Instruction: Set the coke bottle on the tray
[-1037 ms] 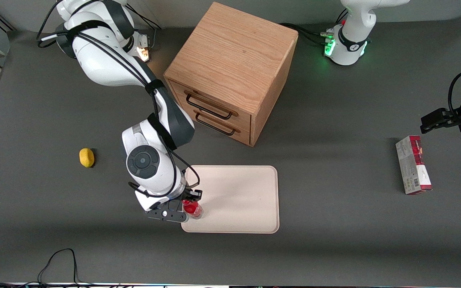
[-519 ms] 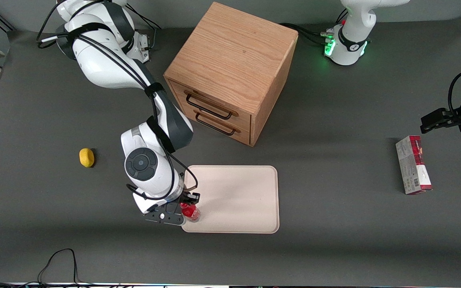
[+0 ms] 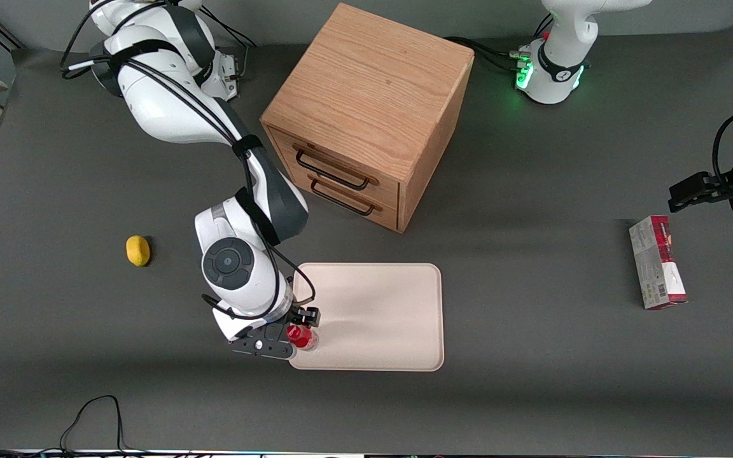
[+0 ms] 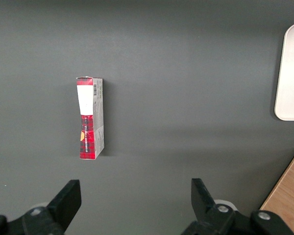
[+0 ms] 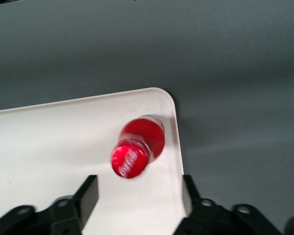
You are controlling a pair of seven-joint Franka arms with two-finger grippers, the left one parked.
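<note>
The coke bottle (image 3: 301, 337) stands upright on the cream tray (image 3: 379, 318), close to the tray corner nearest the front camera at the working arm's end. The right wrist view looks down on its red cap (image 5: 130, 161) with white script, and on the tray (image 5: 63, 142) under it. My gripper (image 3: 291, 332) hangs just above the bottle and is open. Its two black fingers (image 5: 88, 196) are spread wide, and neither touches the bottle. The gripper (image 5: 137, 196) holds nothing.
A wooden two-drawer cabinet (image 3: 366, 114) stands farther from the front camera than the tray. A yellow lemon (image 3: 138, 250) lies toward the working arm's end. A red-and-grey carton (image 3: 657, 262) lies toward the parked arm's end, well away from the tray.
The gripper and wrist have barely moved. The bottle has settled more upright at the tray's corner.
</note>
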